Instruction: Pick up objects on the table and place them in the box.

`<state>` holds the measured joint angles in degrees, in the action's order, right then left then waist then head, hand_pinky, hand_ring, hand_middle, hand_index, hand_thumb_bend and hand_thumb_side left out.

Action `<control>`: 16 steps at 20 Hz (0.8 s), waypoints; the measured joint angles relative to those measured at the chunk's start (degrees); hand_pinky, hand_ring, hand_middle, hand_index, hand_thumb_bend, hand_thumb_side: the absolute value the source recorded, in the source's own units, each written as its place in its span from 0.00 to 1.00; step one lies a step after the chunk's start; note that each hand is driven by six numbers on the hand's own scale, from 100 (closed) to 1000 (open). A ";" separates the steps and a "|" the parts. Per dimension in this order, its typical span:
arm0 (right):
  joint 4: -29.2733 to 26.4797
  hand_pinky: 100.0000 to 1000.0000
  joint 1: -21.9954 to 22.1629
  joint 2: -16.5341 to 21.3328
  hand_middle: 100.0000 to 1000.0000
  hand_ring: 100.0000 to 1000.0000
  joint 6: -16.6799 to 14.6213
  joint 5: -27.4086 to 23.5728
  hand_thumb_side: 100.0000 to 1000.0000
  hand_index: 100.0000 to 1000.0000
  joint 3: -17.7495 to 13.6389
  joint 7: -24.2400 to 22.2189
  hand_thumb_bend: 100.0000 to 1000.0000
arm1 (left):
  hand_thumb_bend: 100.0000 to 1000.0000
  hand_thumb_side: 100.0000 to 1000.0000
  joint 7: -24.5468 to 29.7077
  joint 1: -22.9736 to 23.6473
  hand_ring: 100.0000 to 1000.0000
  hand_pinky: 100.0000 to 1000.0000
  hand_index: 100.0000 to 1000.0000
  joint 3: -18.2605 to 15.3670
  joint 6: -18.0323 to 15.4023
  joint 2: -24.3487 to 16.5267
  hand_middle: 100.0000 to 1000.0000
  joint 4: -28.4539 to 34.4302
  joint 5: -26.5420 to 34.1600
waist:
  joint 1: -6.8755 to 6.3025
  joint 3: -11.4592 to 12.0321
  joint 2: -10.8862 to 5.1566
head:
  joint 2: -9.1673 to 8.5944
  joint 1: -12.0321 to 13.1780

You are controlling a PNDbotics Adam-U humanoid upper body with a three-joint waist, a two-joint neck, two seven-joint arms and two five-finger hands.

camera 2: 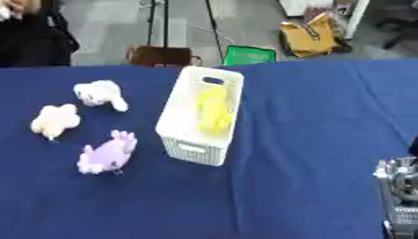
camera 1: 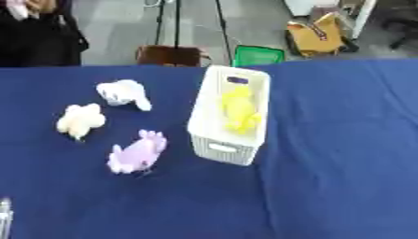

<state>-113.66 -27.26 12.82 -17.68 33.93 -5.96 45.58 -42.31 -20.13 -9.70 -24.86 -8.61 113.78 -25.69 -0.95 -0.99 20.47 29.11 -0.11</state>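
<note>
Purple toy (camera 2: pixel 106 155) well apart from right hand (camera 2: pixel 400 196); left of box (camera 2: pixel 181 122).

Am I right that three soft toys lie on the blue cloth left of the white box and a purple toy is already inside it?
Not quite. The toy inside the white box is yellow, as the left eye view shows. The purple toy lies on the blue cloth beside the white toy and cream toy.

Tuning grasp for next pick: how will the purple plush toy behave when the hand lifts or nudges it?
The purple plush toy looks soft and stuffed, so it will probably squash and flop rather than stay stiff. It is likely light for its bulk. Lying flat on the blue tablecloth, it should drag or bunch the cloth rather than roll or tip.
</note>
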 measured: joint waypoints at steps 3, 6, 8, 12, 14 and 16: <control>0.00 0.80 0.00 0.00 0.63 0.82 -0.02 0.00 0.92 0.75 0.00 0.02 0.00 | 0.00 0.63 0.00 0.00 0.63 0.63 0.77 0.00 0.00 0.00 0.68 0.00 0.00 | -0.02 0.00 -0.05 | 0.00 0.06; 0.00 0.80 0.00 0.00 0.63 0.82 -0.04 0.00 0.92 0.75 0.00 0.03 0.00 | 0.00 0.64 0.02 -0.01 0.66 0.65 0.79 0.00 -0.02 -0.04 0.71 0.00 0.00 | -0.07 0.08 -0.50 | -0.06 0.58; 0.00 0.80 0.00 0.00 0.63 0.82 -0.06 0.00 0.92 0.75 0.01 0.02 0.00 | 0.00 0.65 0.13 -0.10 0.68 0.66 0.81 0.00 -0.13 -0.33 0.72 0.00 0.00 | -0.17 0.29 -0.82 | -0.25 1.05; 0.00 0.80 0.06 0.00 0.63 0.82 -0.09 0.00 0.92 0.75 0.02 -0.01 0.00 | 0.00 0.65 0.67 -0.46 0.77 0.75 0.89 0.03 -0.63 -3.37 0.81 0.00 -0.77 | -0.54 0.73 -1.40 | -0.49 1.75; 0.00 0.80 0.14 0.00 0.63 0.82 -0.09 0.00 0.92 0.75 0.02 -0.01 0.00 | 0.00 0.65 2.21 -0.51 0.79 0.78 0.91 0.04 -0.06 -6.22 0.83 0.00 -1.88 | -0.73 0.86 -1.94 | -0.49 2.08; 0.00 0.80 0.44 0.00 0.63 0.82 -0.09 0.00 0.92 0.75 0.02 -0.01 0.00 | 0.00 0.65 4.65 -0.51 0.79 0.78 0.91 0.21 1.56 -9.30 0.83 0.00 -3.13 | -0.84 1.04 -2.12 | -0.48 2.16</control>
<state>-113.66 -26.82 12.82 -17.77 33.93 -5.93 45.57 -37.66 -20.64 -9.49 -23.29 -17.92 113.78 -28.82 -1.79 0.05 18.35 28.63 2.05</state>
